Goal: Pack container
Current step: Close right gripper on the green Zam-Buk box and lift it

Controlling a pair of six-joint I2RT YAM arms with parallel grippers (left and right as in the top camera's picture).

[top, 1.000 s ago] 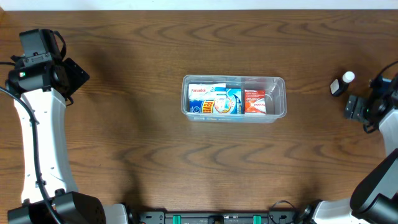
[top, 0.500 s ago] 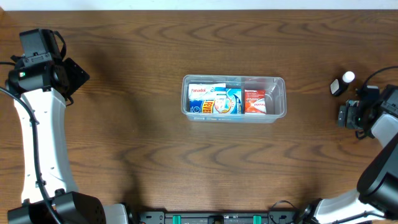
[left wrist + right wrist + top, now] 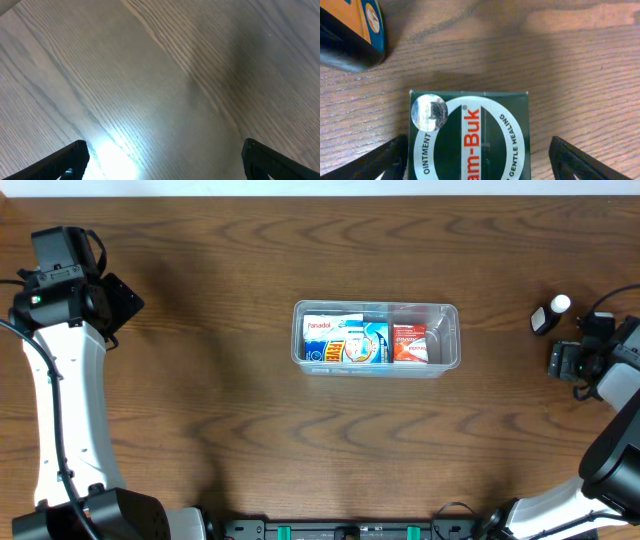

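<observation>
The clear plastic container (image 3: pixel 452 336) sits mid-table and holds a white Panadol box (image 3: pixel 320 328), a blue box (image 3: pixel 362 343) and a red box (image 3: pixel 408 342). My right gripper (image 3: pixel 566 362) is at the far right edge. In the right wrist view it (image 3: pixel 480 167) is open, its fingers on either side of a dark green Zam-Buk ointment box (image 3: pixel 470 132) lying flat on the table. My left gripper (image 3: pixel 122 302) is far left, open and empty over bare wood (image 3: pixel 165 165).
A small dark bottle with a white cap (image 3: pixel 548 314) lies just behind the right gripper; its orange-and-blue label shows in the right wrist view (image 3: pixel 351 31). The table's right edge is close to the right arm.
The right gripper has shifted slightly left and toward the front, settling over the green box. The left arm and the container have not moved.
</observation>
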